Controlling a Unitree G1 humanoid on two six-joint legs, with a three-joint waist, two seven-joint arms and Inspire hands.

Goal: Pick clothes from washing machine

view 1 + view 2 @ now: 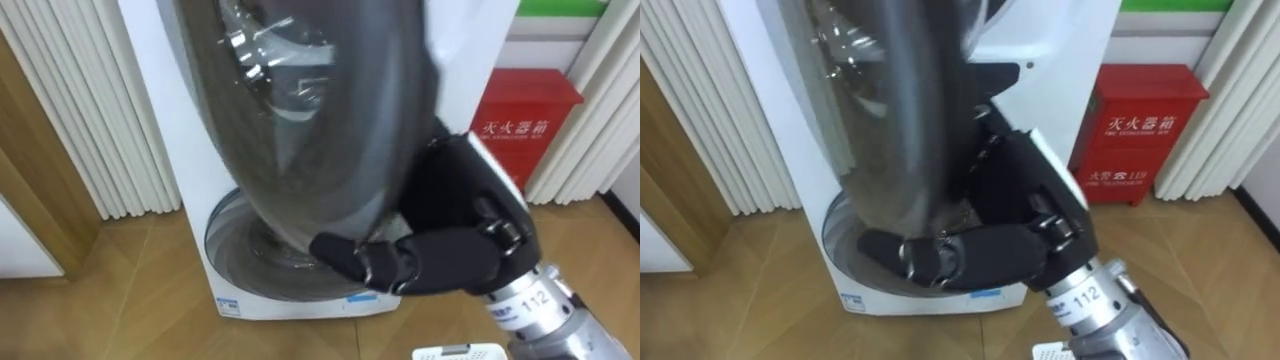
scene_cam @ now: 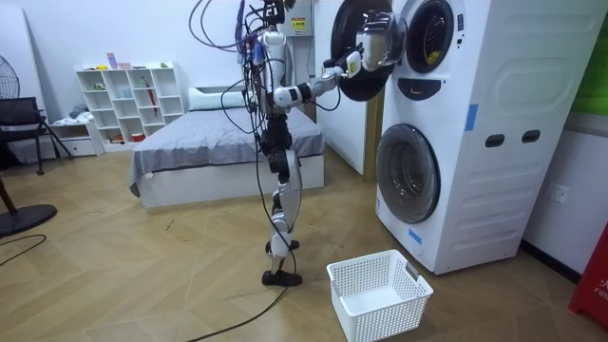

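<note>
My right hand (image 1: 455,250), fingers stretched straight, presses the washer door (image 1: 300,140) at its five o'clock rim; open floor (image 2: 142,275) surrounds the basket (image 2: 378,296).

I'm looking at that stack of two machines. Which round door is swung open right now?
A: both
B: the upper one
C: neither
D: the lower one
B: in the room view the upper door is swung out, with the robot's right hand against it, while the lower door sits flush in its front.
</note>
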